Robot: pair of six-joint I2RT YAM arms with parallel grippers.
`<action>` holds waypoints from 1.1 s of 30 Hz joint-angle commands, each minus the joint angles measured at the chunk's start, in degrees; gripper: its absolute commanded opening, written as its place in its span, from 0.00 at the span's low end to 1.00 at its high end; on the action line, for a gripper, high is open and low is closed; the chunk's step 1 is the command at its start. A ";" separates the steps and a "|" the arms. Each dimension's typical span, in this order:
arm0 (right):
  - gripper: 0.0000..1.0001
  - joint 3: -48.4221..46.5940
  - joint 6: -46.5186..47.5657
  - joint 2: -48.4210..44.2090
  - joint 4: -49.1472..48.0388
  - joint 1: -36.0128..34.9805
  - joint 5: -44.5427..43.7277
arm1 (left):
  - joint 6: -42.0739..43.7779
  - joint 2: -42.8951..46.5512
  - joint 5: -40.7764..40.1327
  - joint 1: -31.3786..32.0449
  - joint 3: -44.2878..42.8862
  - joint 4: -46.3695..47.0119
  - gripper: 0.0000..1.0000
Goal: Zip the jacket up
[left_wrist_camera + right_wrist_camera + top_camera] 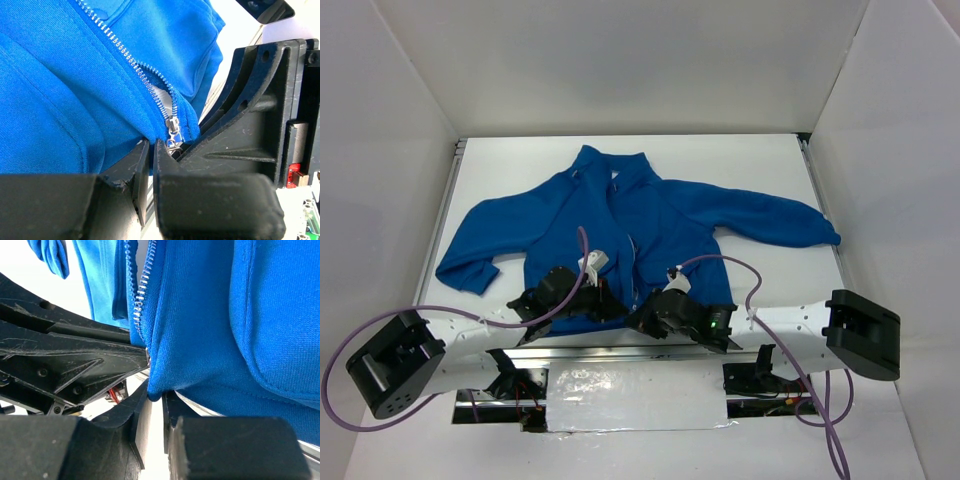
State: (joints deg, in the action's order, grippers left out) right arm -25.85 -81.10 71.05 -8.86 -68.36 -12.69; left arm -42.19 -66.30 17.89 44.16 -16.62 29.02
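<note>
The royal-blue jacket lies flat, collar away from me, hem toward the arms, its front open along the pale zipper. My left gripper is shut on the hem edge just left of the silver zipper slider, which sits at the bottom of the teeth. My right gripper is at the other front panel's bottom corner; its jaws stand slightly apart, with light showing between them and the corner at their tips. In the top view both grippers, left and right, meet at the middle of the hem.
The two grippers almost touch: the right one's black body fills the left wrist view, the left one's the right wrist view. White walls box in the white table. Purple cables loop over the arms and the jacket.
</note>
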 commanded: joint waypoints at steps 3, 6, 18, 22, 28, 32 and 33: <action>0.20 -1.40 0.06 -2.49 -0.37 0.24 -0.41 | 0.01 -0.58 2.06 0.31 -0.87 3.50 0.00; 0.19 -0.44 -0.37 -3.63 -0.45 0.24 -1.46 | 0.36 -0.58 1.89 0.31 -1.13 3.07 0.00; 0.00 -2.98 -2.92 -0.20 4.55 0.24 -2.78 | 0.53 -1.11 2.24 0.31 -1.83 2.98 0.00; 0.00 -3.86 -7.75 -1.17 8.59 0.24 -2.69 | 0.80 -1.37 2.15 0.31 -1.66 2.98 0.00; 0.00 -5.18 -12.33 -4.51 13.26 0.33 -5.85 | 0.80 -2.43 3.03 0.22 -1.57 4.29 0.00; 0.00 -4.04 -11.89 -6.62 11.60 0.68 -8.23 | 0.80 -2.52 3.38 0.40 -1.40 4.56 0.00; 0.00 -2.91 -11.19 -6.71 9.33 1.55 -8.23 | 0.89 -2.52 3.38 0.31 -1.31 4.65 0.00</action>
State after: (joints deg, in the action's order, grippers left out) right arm -28.60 -91.83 66.43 2.31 -68.25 -16.91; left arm -42.17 -68.51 18.76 44.16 -16.62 30.33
